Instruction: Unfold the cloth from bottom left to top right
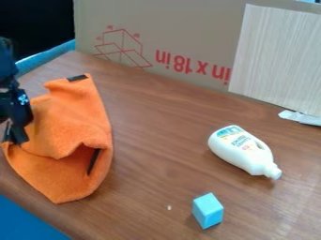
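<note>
And here's the pincer right at the left edge of the rumpled orange cloth on the table's left side, clenched or released I can't tell, seemingly at the grasping step, with a secure pinch, then a lift-and-pull toward top right, wanted next!

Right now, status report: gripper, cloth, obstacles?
Gripper at orange cloth, left edge. Cloth rumpled, partly folded. White bottle, blue block clear of it, off right.
</note>
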`<action>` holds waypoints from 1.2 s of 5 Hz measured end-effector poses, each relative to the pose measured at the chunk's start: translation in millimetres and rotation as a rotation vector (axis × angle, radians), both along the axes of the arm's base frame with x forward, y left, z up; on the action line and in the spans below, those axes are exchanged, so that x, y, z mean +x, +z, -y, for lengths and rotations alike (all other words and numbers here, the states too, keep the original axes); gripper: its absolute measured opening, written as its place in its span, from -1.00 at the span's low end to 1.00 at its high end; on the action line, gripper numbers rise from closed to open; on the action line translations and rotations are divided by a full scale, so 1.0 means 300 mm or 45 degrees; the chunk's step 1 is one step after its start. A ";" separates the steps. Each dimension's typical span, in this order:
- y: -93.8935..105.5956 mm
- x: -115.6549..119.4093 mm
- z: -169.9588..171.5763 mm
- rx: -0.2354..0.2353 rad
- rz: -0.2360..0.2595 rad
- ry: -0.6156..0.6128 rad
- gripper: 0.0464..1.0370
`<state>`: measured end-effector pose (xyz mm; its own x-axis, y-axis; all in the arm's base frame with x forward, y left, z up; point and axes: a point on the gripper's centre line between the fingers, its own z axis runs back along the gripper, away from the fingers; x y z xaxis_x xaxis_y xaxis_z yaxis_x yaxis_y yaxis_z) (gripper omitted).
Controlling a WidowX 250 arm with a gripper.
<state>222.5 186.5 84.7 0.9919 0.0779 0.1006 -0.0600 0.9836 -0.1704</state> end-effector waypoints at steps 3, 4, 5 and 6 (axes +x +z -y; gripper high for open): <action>-0.055 0.018 0.012 0.037 -0.038 0.031 0.92; -0.069 0.023 0.011 0.049 -0.053 0.031 0.85; -0.079 0.024 0.010 0.054 -0.066 0.044 0.53; -0.079 0.026 0.011 0.056 -0.065 0.044 -0.05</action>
<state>230.3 183.1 60.9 0.9926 0.1089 0.0538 -0.1016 0.9872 -0.1232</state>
